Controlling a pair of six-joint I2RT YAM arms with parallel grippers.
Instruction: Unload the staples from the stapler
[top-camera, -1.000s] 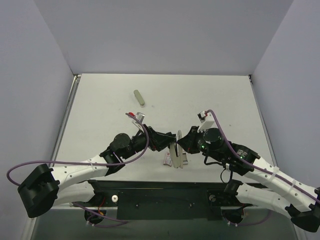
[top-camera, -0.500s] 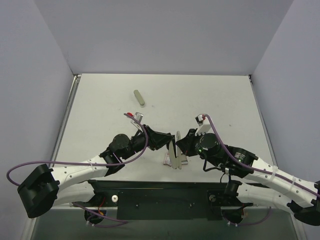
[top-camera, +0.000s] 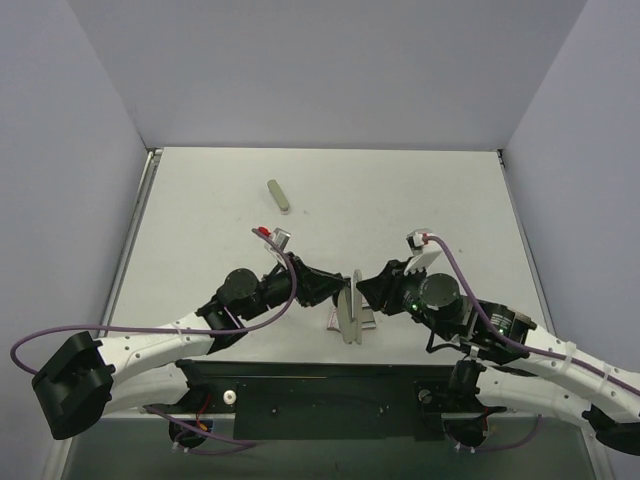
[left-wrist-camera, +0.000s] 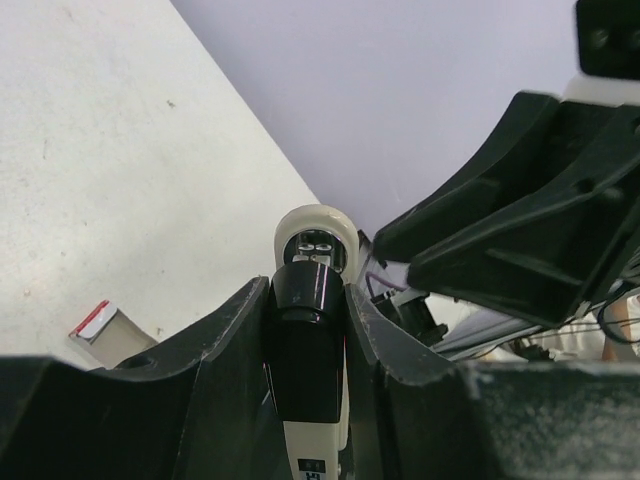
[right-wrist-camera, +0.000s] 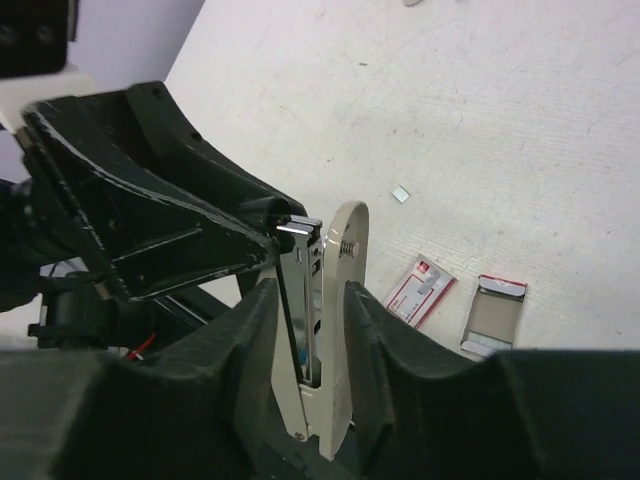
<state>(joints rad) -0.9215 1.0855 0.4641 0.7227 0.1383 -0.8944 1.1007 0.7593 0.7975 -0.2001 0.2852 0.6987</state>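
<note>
While clamping left claw (left-wrist-camera: 308, 300) on stapler's (left-wrist-camera: 303, 350) glossy black top, flanks chrome rail with right claw (right-wrist-camera: 310, 290); cannot tell whether gripping.

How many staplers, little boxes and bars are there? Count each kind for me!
stapler: 1
little boxes: 2
bar: 1
Total: 4

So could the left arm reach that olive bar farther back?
Probably not yet: the way to the olive bar looks free, but the left pincer is clamped on the stapler.
</note>
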